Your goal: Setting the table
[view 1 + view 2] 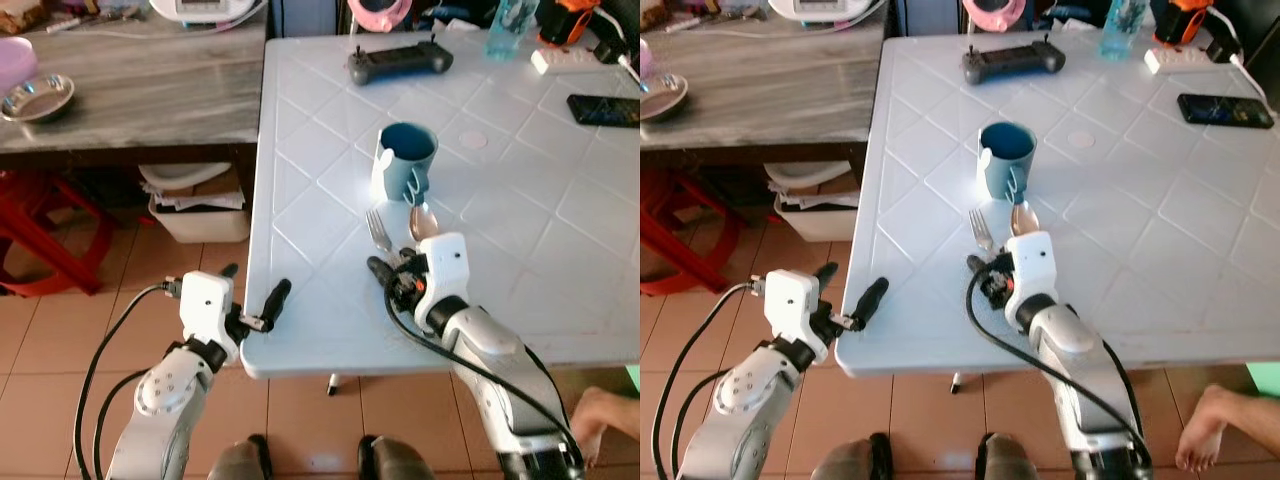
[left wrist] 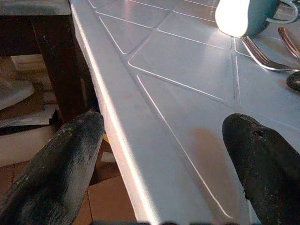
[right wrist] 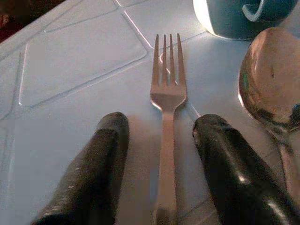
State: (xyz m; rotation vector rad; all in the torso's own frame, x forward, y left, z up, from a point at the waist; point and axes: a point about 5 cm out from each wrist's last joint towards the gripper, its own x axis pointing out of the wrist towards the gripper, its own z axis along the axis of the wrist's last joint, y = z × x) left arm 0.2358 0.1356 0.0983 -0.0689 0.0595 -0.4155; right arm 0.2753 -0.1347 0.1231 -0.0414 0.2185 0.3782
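Observation:
A silver fork [image 3: 166,98] lies on the white table [image 1: 300,230], tines toward a blue mug [image 1: 405,160]. A spoon [image 3: 267,79] lies beside it on the right. My right gripper [image 3: 161,124] is open and low on the table, one black finger on each side of the fork's handle, not closed on it. In the head view, the right gripper [image 1: 395,262] sits just in front of the mug. My left gripper [image 1: 255,282] is open at the table's front left edge, holding nothing; one finger is over the table top and the other is off the side.
A black controller [image 1: 400,63], a phone [image 1: 604,109], a power strip [image 1: 575,58] and a bottle [image 1: 510,28] sit at the far side. A wooden bench with a metal bowl [image 1: 38,97] stands left, a bin [image 1: 200,205] beneath. Part of a person [image 1: 605,415] shows low right.

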